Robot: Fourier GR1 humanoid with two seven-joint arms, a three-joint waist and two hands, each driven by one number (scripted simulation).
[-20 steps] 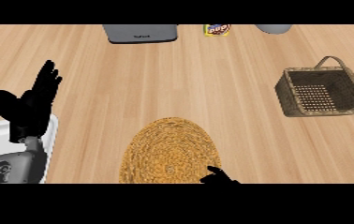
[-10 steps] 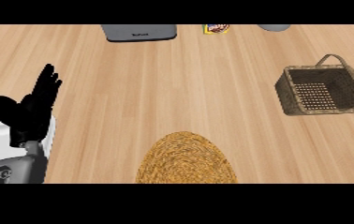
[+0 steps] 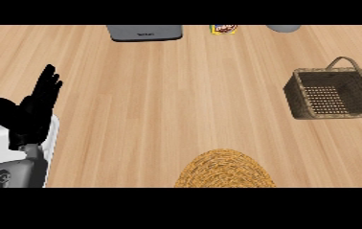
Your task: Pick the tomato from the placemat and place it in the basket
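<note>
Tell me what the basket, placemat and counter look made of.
Basket: dark woven wicker, going by its lattice walls and arched handle. Placemat: golden straw or raffia, coiled in rings, matte. Counter: light wood planks with visible grain, possibly laminate.

Golden woven placemat, dark brown basket

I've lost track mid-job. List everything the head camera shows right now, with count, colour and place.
Placemat: one, woven golden-yellow, round, bottom centre, partly cut off by the lower edge.
Basket: one, dark brown wicker with handle, right side, nothing visible inside.
Flat grey appliance: one, top centre-left edge.
Small packet: one, yellow and blue, top centre.
Grey round thing: one, top right, mostly cut off.
Tomato: none visible.
Counter: light wood.
Left hand: one, black, open, resting at left edge.
Right hand: not in view.
</note>
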